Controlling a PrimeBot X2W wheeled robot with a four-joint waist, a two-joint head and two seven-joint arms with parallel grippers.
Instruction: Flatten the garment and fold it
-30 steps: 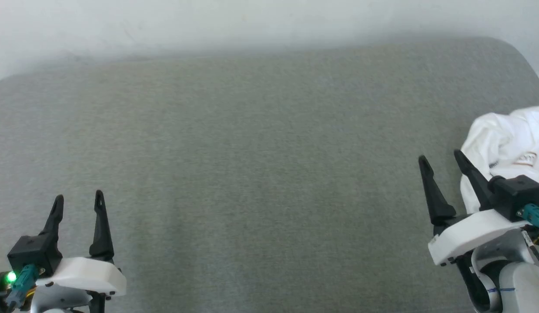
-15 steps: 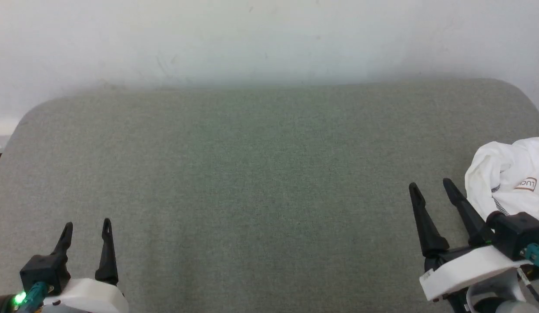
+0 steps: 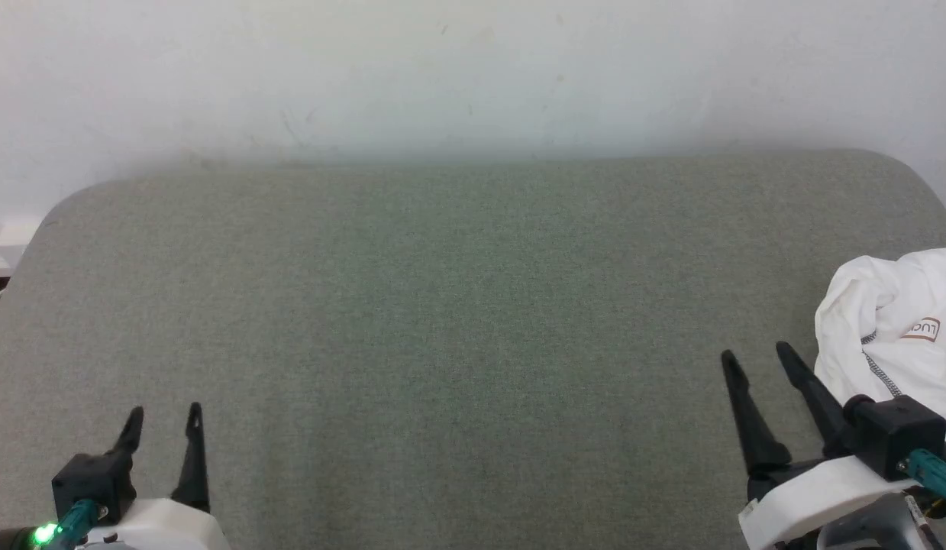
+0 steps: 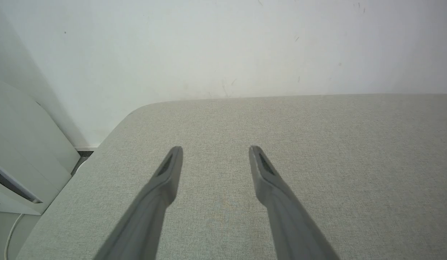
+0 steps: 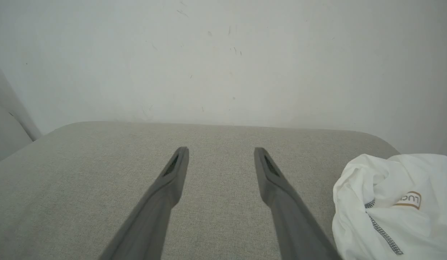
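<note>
Surface: grey woven counter (image 3: 473, 321) with rounded far corners, standing against a plain white wall (image 3: 473, 76) marked by a few faint scuffs.
Garment: the white garment (image 3: 896, 305) lies bunched in a crumpled heap at the counter's right edge, on my right side. The border of my head view cuts it off. It is neither flattened nor folded.
Garment detail: a small logo patch (image 3: 921, 329) with brown letters faces up on the heap. A dark zigzag seam (image 3: 879, 365) runs down out of a fold just below the patch.
Right wrist view: the garment (image 5: 393, 202) sits at the lower right, to the right of my fingers, with the logo patch (image 5: 409, 199) and the seam (image 5: 384, 227) both plain to see.
Right pincer: my right pincer (image 3: 755, 353) is over bare counter just beside the garment's left edge. Its two dark fingers are spread wide with nothing between them, and no cloth is gripped.
Left pincer: my left pincer (image 3: 166, 410) is at the near left of the counter, well apart from the garment. Its fingers are also spread and empty, pointing toward the wall.
Beyond the counter: in my left wrist view a white unit (image 4: 14, 173) stands off the counter's left corner, with a thin pale cable (image 4: 10, 231) trailing below it.
</note>
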